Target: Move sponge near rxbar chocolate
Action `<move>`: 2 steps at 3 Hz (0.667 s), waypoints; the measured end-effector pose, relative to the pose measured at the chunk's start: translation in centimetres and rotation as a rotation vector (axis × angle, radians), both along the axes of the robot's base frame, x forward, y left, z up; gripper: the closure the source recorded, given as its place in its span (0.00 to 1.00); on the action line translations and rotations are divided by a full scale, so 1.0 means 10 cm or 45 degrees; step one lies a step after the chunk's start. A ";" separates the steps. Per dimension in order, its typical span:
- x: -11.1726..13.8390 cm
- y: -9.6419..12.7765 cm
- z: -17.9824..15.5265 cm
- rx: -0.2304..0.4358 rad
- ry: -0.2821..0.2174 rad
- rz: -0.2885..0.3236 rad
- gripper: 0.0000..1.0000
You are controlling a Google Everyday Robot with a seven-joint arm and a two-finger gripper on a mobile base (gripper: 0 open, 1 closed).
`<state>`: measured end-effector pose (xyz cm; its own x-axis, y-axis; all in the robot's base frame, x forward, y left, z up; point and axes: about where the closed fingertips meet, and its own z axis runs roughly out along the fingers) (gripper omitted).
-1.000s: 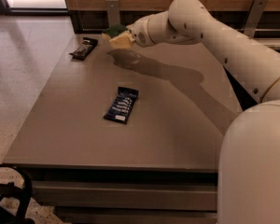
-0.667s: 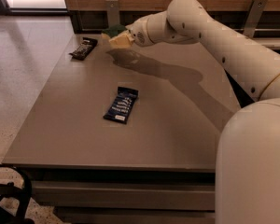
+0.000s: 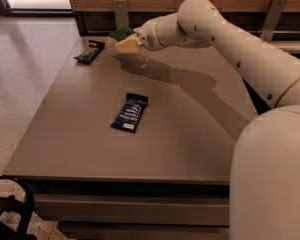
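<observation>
End effector [image 3: 132,40] far-left (holding sponge [image 3: 125,38]), two bars [image 3: 90,52] [image 3: 130,112]

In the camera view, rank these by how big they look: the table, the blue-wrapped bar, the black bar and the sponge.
1. table
2. blue-wrapped bar
3. Unsure: sponge, held in the pincer over the table's far edge, and black bar look alike; both are far off.

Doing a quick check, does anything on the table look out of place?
Nothing stands out. The end effector holds the sponge above the far end of the table, beside the rxbar chocolate; the blue-wrapped bar lies flat.
</observation>
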<state>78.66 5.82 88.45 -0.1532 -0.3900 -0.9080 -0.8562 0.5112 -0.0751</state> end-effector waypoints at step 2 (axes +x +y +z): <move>-0.01 0.05 -0.03 0.000 0.005 0.009 0.00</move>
